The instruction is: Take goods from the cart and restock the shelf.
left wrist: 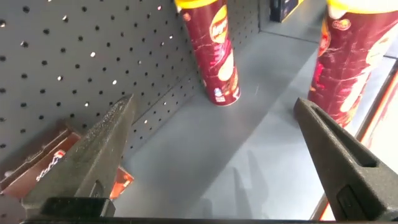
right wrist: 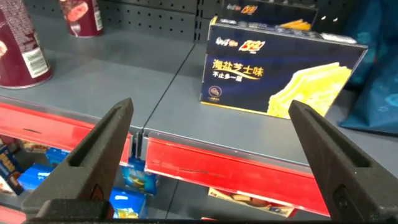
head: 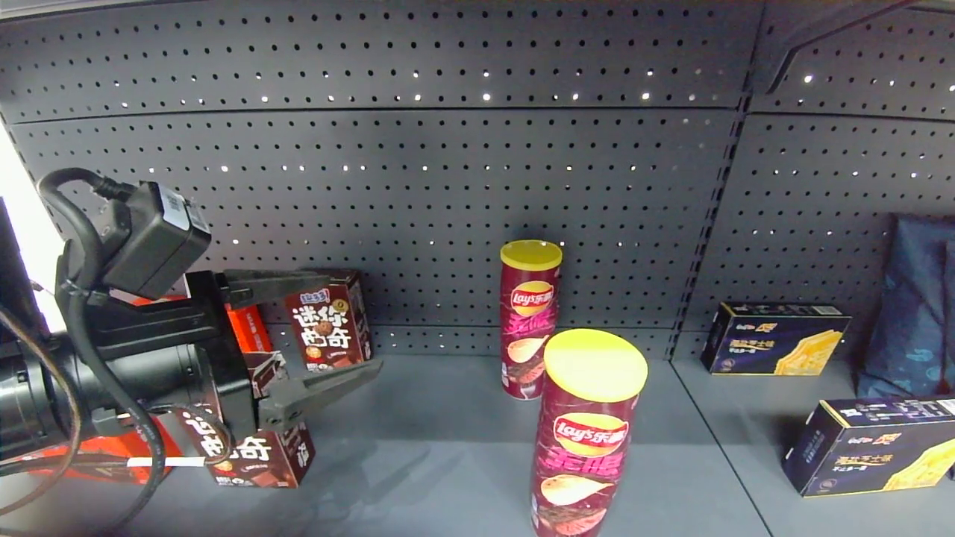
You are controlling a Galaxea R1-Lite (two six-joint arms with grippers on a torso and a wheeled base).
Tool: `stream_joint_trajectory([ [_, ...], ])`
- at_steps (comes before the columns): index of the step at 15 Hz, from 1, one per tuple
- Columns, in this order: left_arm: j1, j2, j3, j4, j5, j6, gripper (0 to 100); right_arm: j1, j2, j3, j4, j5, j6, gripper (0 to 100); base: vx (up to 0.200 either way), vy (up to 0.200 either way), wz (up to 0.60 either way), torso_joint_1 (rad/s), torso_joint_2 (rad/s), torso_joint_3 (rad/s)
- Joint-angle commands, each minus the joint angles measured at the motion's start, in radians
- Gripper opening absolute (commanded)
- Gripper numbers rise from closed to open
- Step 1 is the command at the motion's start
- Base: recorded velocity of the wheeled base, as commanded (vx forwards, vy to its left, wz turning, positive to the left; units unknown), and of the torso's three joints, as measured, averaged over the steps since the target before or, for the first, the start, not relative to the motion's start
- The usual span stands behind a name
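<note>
The left gripper (head: 360,322) was held spread and empty above the shelf (head: 433,447), near a brown box (head: 322,339). The right gripper (right wrist: 210,107) was likewise spread, faced by a dark blue box (right wrist: 280,78).

lettering check: near chip can (head: 589,440) and far chip can (head: 530,321) both carry a round logo. far-left brown box (head: 328,321) has big white characters, near-right navy box (head: 873,444) gold ones, probably smaller print underneath.

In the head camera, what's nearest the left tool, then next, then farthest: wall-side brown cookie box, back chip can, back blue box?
From the left tool:
1. Brown cookie box, right beside it, left end.
2. Back chip can, shelf middle.
3. Back blue box, far right.
</note>
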Motion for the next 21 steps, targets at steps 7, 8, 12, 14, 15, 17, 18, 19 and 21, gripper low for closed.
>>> stream_joint_trajectory([
  [7, -0.005, -0.023, -0.05, 0.002, 0.044, 0.029, 100, -0.074, 0.141, -0.285, 0.101, 0.011, 0.037, 100, 0.0, 0.0, 0.0, 0.0, 0.0, 0.0],
  [8, -0.011, -0.032, -0.05, 0.002, 0.09, 0.029, 100, -0.049, 0.178, -0.387, 0.176, 0.043, 0.042, 100, 0.0, 0.0, 0.0, 0.0, 0.0, 0.0],
  [12, 0.003, -0.048, -0.016, -0.002, 0.115, 0.022, 100, -0.017, 0.279, -0.362, 0.228, 0.191, -0.108, 100, 0.0, 0.0, 0.0, 0.0, 0.0, 0.0],
  [14, 0.015, -0.048, 0.004, -0.007, 0.113, 0.024, 100, -0.011, 0.339, -0.347, 0.225, 0.226, -0.13, 100, 0.0, 0.0, 0.0, 0.0, 0.0, 0.0],
  [15, 0.012, -0.055, 0.018, -0.007, 0.112, 0.026, 100, 0.018, 0.386, -0.336, 0.211, 0.25, -0.131, 100, 0.0, 0.0, 0.0, 0.0, 0.0, 0.0],
  [17, 0.012, -0.054, 0.021, -0.007, 0.115, 0.026, 100, 0.052, 0.445, -0.334, 0.2, 0.25, -0.13, 100, 0.0, 0.0, 0.0, 0.0, 0.0, 0.0],
  [18, 0.013, -0.054, 0.009, -0.007, 0.115, 0.024, 100, 0.06, 0.491, -0.334, 0.162, 0.25, -0.13, 100, 0.0, 0.0, 0.0, 0.0, 0.0, 0.0],
  [19, 0.015, -0.049, -0.004, -0.007, 0.113, 0.022, 100, 0.072, 0.544, -0.333, 0.114, 0.25, -0.13, 100, 0.0, 0.0, 0.0, 0.0, 0.0, 0.0],
  [21, 0.009, -0.041, -0.011, -0.007, 0.113, 0.024, 100, 0.117, 0.662, -0.33, 0.005, 0.247, -0.124, 100, 0.0, 0.0, 0.0, 0.0, 0.0, 0.0],
])
